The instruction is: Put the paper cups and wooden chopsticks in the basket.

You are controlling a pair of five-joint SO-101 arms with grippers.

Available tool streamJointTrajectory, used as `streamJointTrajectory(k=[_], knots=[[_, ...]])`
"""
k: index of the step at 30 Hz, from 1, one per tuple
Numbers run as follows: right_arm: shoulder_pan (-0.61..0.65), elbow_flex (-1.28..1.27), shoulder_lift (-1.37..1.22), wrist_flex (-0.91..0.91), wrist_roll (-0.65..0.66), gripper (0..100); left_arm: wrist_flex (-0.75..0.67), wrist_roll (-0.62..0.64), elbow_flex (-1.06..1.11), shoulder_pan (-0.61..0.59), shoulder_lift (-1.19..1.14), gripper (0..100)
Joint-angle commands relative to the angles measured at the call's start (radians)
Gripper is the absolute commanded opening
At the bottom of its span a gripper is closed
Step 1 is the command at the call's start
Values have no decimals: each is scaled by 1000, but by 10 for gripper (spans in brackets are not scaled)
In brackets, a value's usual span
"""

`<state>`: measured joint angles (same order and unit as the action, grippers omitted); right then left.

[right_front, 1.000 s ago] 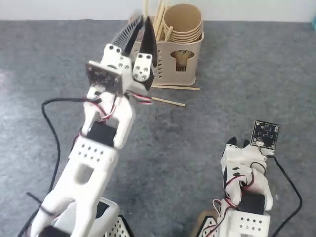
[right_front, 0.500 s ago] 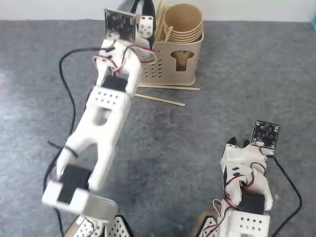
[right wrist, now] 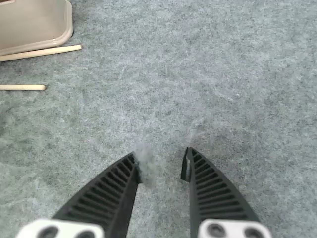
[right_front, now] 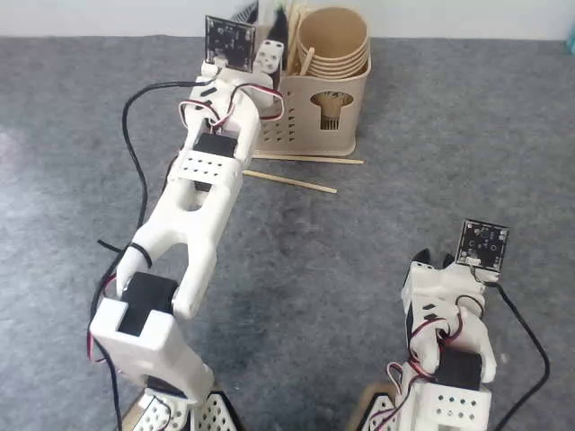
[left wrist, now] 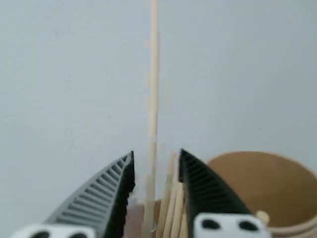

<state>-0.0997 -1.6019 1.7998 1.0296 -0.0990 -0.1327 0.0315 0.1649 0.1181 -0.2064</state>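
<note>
Standing upright in the gap between the jaws of the left gripper (left wrist: 156, 152), a wooden chopstick (left wrist: 154, 74) rises well past their tips. The jaws are spread, with a gap on either side of the stick. Between the stick and one jaw more chopstick ends cluster, and beyond them sits the stack of paper cups (left wrist: 257, 183), nested in the basket (right_front: 337, 126). Ahead of these jaws is a pale wall (left wrist: 247, 74).

In the high view the left gripper (right_front: 265, 22) is at the basket's far rim, over the compartment beside the cups. The circuit board (right_front: 229, 42) on its wrist carries marks too small to read, and the basket's side shows a cut-out shape, not lettering.

The right gripper (right wrist: 161, 152) hangs over grey carpet (right wrist: 223, 74) with its jaws apart and holding nothing. Well ahead of them and off to one side, two chopsticks (right wrist: 39, 51) lie flat on the carpet: one is against the basket's foot, the other is a little nearer the jaws and apart from it. Open carpet stretches ahead of and around both tips, up to the basket's rounded corner (right wrist: 34, 25).
</note>
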Motion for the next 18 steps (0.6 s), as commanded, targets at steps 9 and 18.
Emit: streamJointTrajectory(k=[9,18], knots=[[5,5,15,-21,-11,117,760,9,-259,-91,307,312],[5,5,15,-21,-11,117,1249,15,-277,-146,463,312]])
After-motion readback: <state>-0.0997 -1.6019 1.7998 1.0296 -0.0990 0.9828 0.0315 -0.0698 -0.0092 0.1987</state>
